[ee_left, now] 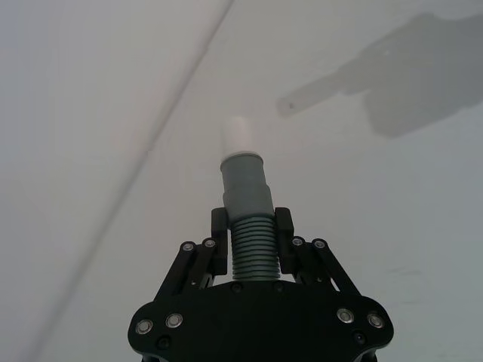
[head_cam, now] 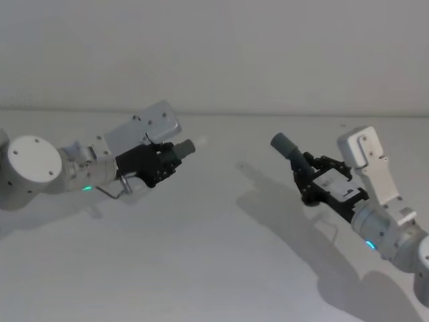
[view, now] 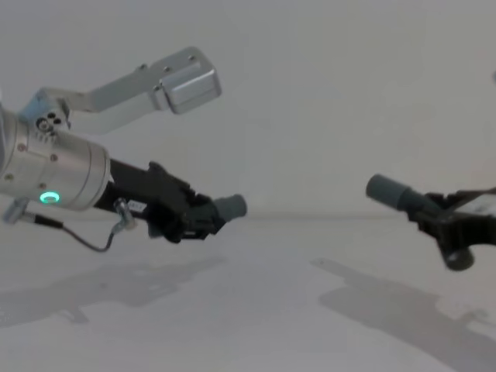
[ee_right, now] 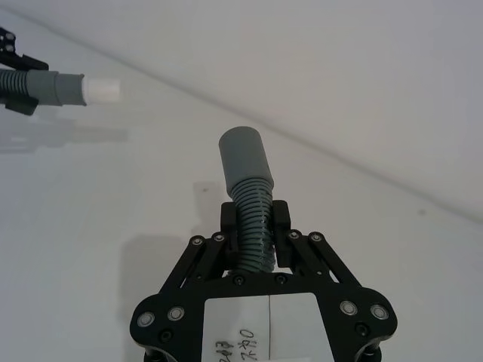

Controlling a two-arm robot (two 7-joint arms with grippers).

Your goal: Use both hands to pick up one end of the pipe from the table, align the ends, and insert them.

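clamping the straight pipe piece (head_cam: 184, 147) by its ribbed body, the left gripper (head_cam: 167, 159) holds it above the table (head_cam: 221, 268), whitish tip (ee_left: 238, 136) aimed right. well apart, the right gripper (head_cam: 310, 176) is closed on the second pipe piece (head_cam: 288, 149), collar (ee_right: 243, 157) facing left.

**A:** L end effector (head_cam: 171, 157): colour?
**B:** Matte black w/ silver screw heads. Straight pipe piece (ee_left: 245, 185) is mid-grey, ribbed bands at the base, whitish tip (ee_left: 238, 134).
**A:** R side?
**B:** R end effector (ee_right: 253, 219) black too, w/ white label (ee_right: 268, 328) bearing dark handwriting. Bent pipe piece (ee_right: 243, 154) dark grey; smooth collar, ribbed below.
**A:** Arms, table?
**B:** L arm (view: 54, 170) silver-grey, green light (view: 49, 198). R arm (head_cam: 392, 235) pale grey-white, teal glow (head_cam: 368, 244). Table (head_cam: 201, 268) plain matte white, soft grey shadows.
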